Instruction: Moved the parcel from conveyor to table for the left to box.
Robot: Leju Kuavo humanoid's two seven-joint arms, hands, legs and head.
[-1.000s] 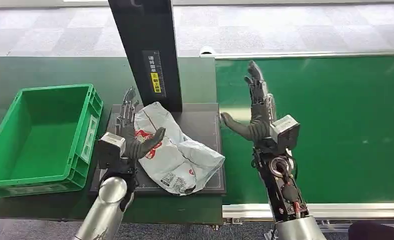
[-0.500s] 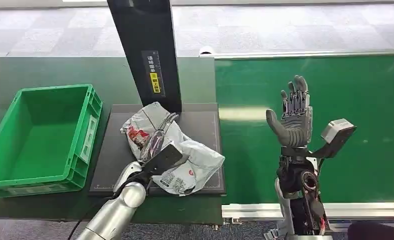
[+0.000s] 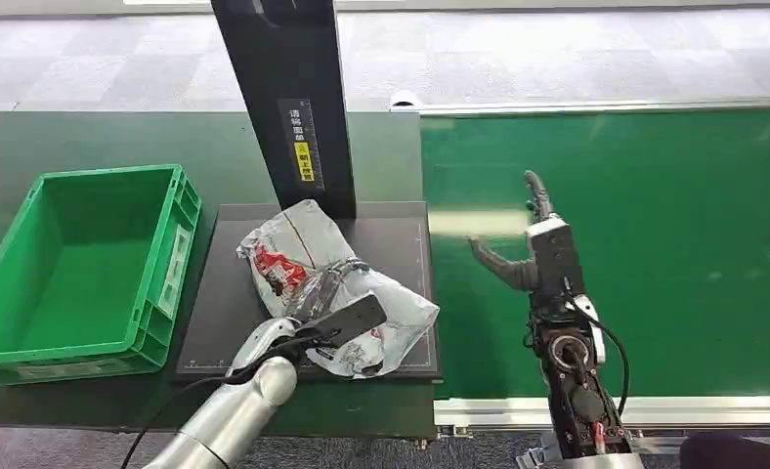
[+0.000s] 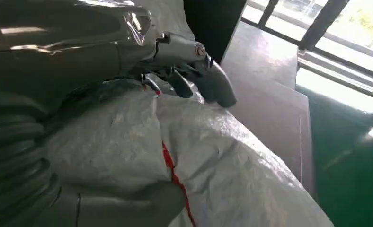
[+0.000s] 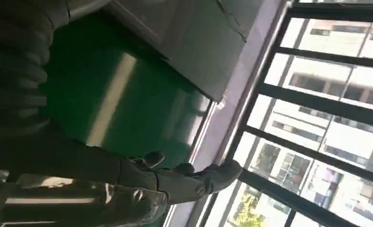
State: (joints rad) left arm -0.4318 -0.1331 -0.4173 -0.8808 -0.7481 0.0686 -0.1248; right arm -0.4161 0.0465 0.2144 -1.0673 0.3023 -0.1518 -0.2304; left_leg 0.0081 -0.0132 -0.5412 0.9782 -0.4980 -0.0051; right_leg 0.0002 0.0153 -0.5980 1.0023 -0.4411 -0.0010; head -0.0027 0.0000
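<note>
Looking down from the head, you see the crumpled grey parcel on the dark mat beside the green crate, your left hand lying on it, your right hand over the conveyor belt, empty, thumb apart. Your left wrist adds fingers and thumb clasping the parcel. Your right wrist shows fingers extended, holding nothing.

The left arm reaches forward low, its left hand lying palm-down with fingers and thumb wrapped around what it holds. The right arm stands raised, its right hand edge-on, thumb out, fingers straight, holding nothing.
</note>
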